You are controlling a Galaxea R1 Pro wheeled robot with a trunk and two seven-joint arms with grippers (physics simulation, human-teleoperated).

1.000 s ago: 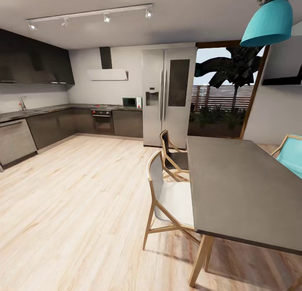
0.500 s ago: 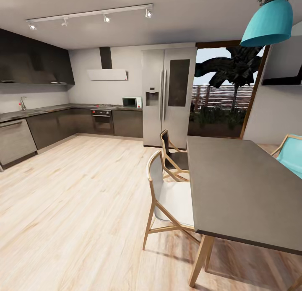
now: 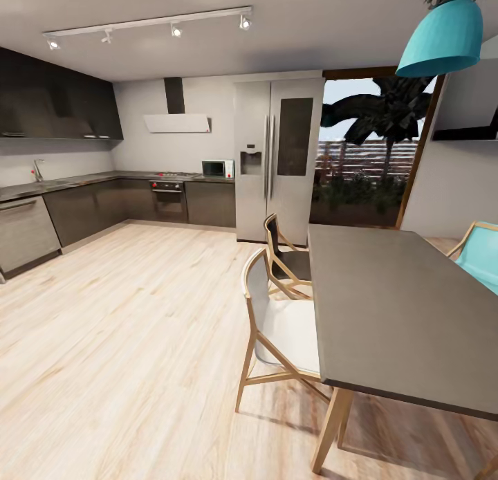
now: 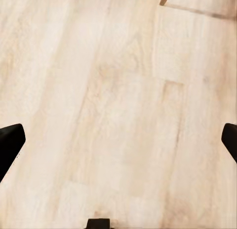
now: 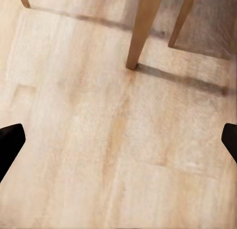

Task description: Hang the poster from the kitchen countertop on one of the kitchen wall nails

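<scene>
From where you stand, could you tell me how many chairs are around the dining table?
3: a white-backed chair on the table's near left side, a dark chair just behind it, and a turquoise chair at its far right. The dining table may hide others.

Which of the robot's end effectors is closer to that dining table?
Right. Its end effector hangs open over floor near wooden legs, probably those of the dining table; the left end effector sees plain floorboards.
</scene>
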